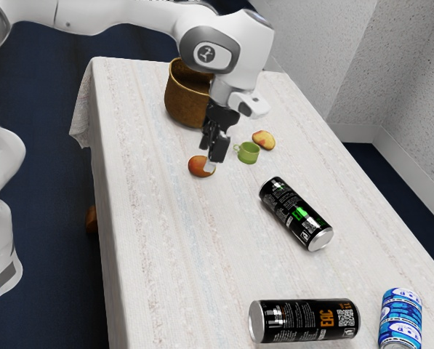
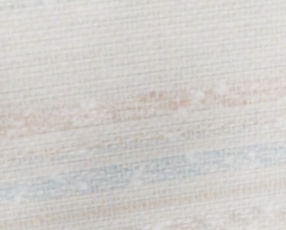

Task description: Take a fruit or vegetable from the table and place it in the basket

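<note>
In the exterior view, the red-orange fruit (image 1: 198, 166) is seen at the tip of the gripper (image 1: 211, 159), partly covered by it on the exterior view's right side. Whether the gripper is spread, pressed together or pinching the fruit cannot be told, nor can it be told whether the fruit is lifted off the cloth (image 1: 155, 247). The fruit is seen outside the basket (image 1: 184, 102), which is set upright beyond it and partly hidden by the arm (image 1: 231, 58). To the exterior view's right of the gripper, a green cup (image 1: 248, 153) is placed, with a yellow-and-red fruit (image 1: 263, 139) just beside it. Nearer the camera, a black can with green marks (image 1: 295, 214) is laid on its side, and nearer still a black can with orange letters (image 1: 304, 321) is laid likewise, near a blue-and-white can (image 1: 400, 318). In the wrist view, the cloth's weave is crossed by faint pink and blue bands
</note>
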`<state>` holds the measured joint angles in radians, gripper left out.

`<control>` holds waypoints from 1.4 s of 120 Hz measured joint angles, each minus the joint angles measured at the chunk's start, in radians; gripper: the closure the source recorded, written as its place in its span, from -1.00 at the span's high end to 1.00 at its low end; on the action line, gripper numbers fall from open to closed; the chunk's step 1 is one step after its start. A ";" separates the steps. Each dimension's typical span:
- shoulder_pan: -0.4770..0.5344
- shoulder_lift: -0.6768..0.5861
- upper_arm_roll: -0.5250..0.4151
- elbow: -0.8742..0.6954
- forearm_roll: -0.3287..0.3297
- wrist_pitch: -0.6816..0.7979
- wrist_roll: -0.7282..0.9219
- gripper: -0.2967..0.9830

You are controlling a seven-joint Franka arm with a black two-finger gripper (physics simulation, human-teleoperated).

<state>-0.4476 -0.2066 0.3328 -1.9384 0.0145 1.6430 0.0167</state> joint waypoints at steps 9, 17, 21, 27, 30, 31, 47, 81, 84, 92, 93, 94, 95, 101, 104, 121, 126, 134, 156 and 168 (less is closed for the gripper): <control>-0.004 -0.003 0.000 -0.007 0.004 0.027 0.008 0.54; -0.002 -0.009 0.001 -0.013 0.010 0.044 0.015 0.54; 0.002 -0.017 0.002 -0.032 0.013 0.050 0.018 0.54; 0.008 -0.042 0.003 -0.070 0.022 0.058 0.022 0.54; 0.012 -0.056 0.003 -0.091 0.027 0.062 0.024 0.54; 0.013 -0.060 0.003 -0.097 0.028 0.063 0.024 0.54; 0.022 -0.085 0.003 -0.133 0.043 0.074 0.034 0.54; 0.066 -0.094 0.005 -0.180 0.071 0.083 0.048 0.54; 0.074 -0.094 0.005 -0.182 0.077 0.083 0.049 0.54; 0.096 -0.092 0.005 -0.182 0.090 0.084 0.052 0.54; 0.099 -0.091 0.005 -0.181 0.092 0.084 0.053 0.54; 0.101 -0.090 0.004 -0.181 0.093 0.085 0.053 0.54; 0.104 -0.089 0.004 -0.180 0.094 0.085 0.054 0.54; 0.112 -0.075 0.004 -0.169 0.101 0.086 0.056 0.54; 0.114 -0.065 0.004 -0.159 0.103 0.087 0.057 0.54; 0.117 -0.019 0.005 -0.134 0.104 0.096 0.065 0.54; 0.118 -0.014 0.008 -0.134 0.104 0.098 0.067 0.54; 0.119 -0.010 0.011 -0.135 0.104 0.102 0.070 0.54; 0.139 0.002 0.037 -0.132 0.110 0.118 0.086 0.54; 0.142 0.025 0.045 -0.119 0.110 0.129 0.096 0.54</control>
<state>-0.3057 -0.1812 0.3775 -2.0575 0.1243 1.7716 0.1125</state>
